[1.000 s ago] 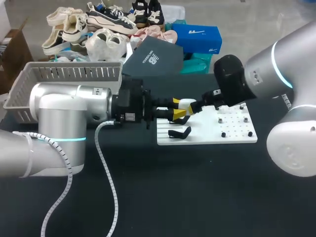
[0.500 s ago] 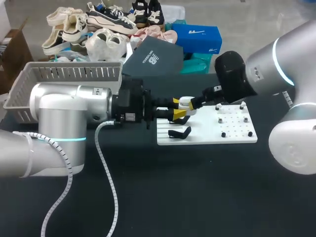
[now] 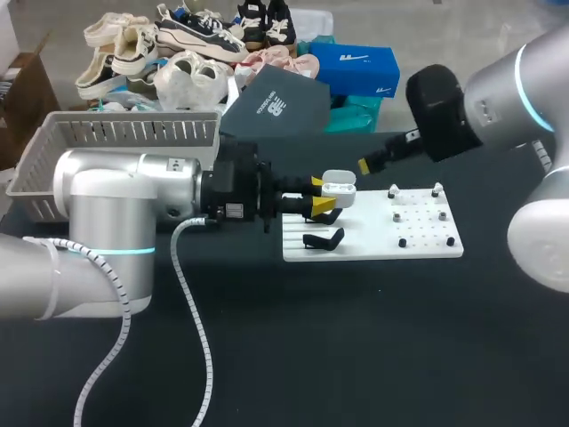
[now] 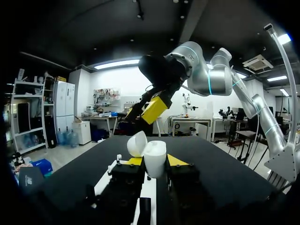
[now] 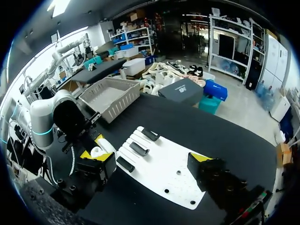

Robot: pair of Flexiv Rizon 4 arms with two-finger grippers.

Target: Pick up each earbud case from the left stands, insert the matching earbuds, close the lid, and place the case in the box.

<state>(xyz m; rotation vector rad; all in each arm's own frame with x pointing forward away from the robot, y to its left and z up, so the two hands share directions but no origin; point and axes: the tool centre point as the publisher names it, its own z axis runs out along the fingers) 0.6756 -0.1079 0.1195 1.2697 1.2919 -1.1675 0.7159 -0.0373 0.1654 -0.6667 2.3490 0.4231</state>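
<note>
Withdrawn from the earbud case (image 3: pixel 339 189), the right gripper (image 3: pixel 366 164) is held higher, fingers spread; the case, lid raised, is clamped by the left gripper (image 3: pixel 318 203) over the white board (image 3: pixel 418 245); its contents cannot be made out

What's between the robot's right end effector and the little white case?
Nothing: in the head view a bare gap separates the right end effector from the earbud case, which the left end effector holds above the white board.
</note>
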